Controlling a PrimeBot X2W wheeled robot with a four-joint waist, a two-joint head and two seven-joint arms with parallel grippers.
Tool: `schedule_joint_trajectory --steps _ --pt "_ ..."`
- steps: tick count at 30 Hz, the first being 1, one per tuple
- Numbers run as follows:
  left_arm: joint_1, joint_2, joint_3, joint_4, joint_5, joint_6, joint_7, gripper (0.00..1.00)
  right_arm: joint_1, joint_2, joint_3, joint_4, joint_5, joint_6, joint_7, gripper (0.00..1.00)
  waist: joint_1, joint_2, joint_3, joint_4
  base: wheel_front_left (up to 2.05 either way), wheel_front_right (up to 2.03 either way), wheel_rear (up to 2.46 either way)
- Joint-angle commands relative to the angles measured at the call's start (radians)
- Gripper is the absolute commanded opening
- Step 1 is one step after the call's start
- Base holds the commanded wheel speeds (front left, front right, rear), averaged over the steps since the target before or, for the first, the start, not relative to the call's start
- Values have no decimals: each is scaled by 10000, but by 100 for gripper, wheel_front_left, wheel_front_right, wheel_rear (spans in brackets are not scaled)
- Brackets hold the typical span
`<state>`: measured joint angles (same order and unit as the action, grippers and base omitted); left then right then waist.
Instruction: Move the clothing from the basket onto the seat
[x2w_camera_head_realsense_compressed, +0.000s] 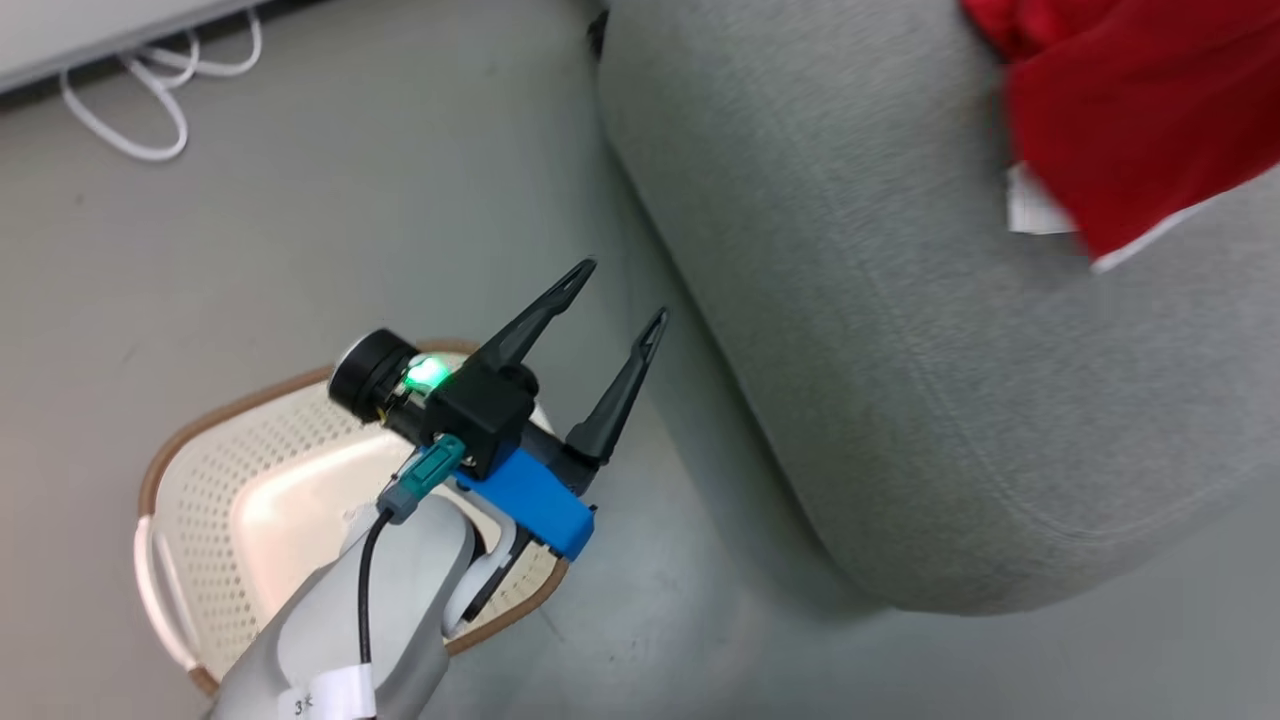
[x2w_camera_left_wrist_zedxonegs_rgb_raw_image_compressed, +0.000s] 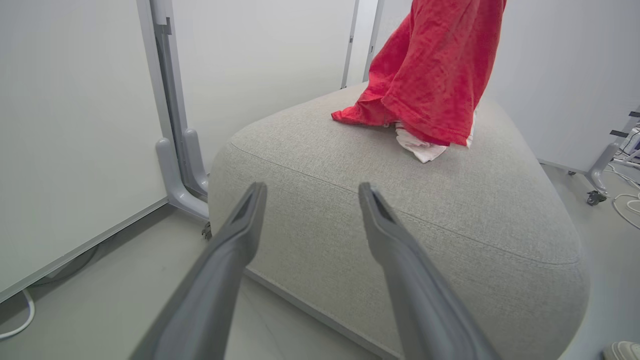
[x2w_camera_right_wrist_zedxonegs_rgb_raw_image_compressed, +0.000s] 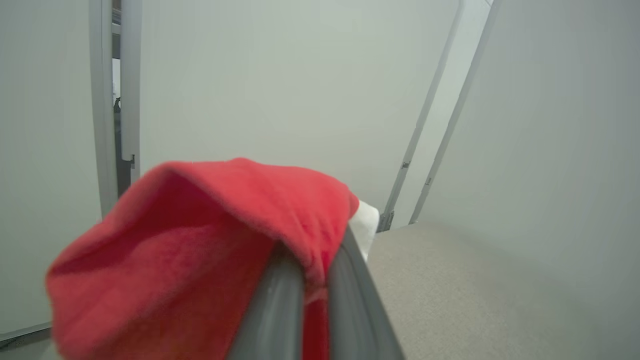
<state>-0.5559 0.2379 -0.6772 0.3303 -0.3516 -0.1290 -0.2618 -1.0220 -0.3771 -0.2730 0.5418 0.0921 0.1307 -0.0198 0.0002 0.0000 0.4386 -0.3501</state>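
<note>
L gripper sits just below centre, fingers spread wide w/ nothing btwn them, tips aimed toward 1 o'clock at the seat. A green light is lit on its wrist block, w/ a blue part beneath. The pale forearm comes in from 7 o'clock, carrying a black cable and a white tag. At 8 o'clock the basket stands on the grey floor, partly behind the arm; brown rim, perforated walls. The seat fills 12 to 4 o'clock, w/ a rounded edge. At 2 o'clock the clothing, red w/ white trim, is over the seat, cut by the frame edge; resting or hanging, can't tell. A white cord is looped at 10 o'clock.
</note>
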Motion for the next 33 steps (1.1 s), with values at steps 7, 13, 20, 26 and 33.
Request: schedule_joint_trajectory --steps 7,13,20,26,33 --pt "-815 179 -129 -540 205 -23 -47 100 -522 -671 -1533 -179 -459 1 -285 0 -2 0 1703 1252 0 0 0" --pt "-1016 445 -19 -985 410 -25 -47 100 71 -352 -2127 622 -600 1 -613 0 -2 0 2501 1397 0 0 0" --pt "-994 611 5 -1054 455 -24 -47 100 313 -102 -2505 1577 -733 1 -1219 0 -2 0 2668 1417 0 0 0" --pt "-789 611 137 -977 391 -24 -46 100 99 -65 -2494 2114 -927 1 -1354 0 -2 0 2449 1341 0 0 0" --pt "-634 505 232 -910 375 -24 -47 100 0 -95 -2198 2462 -1177 1 -1386 42 -2 0 2108 1312 0 0 0"
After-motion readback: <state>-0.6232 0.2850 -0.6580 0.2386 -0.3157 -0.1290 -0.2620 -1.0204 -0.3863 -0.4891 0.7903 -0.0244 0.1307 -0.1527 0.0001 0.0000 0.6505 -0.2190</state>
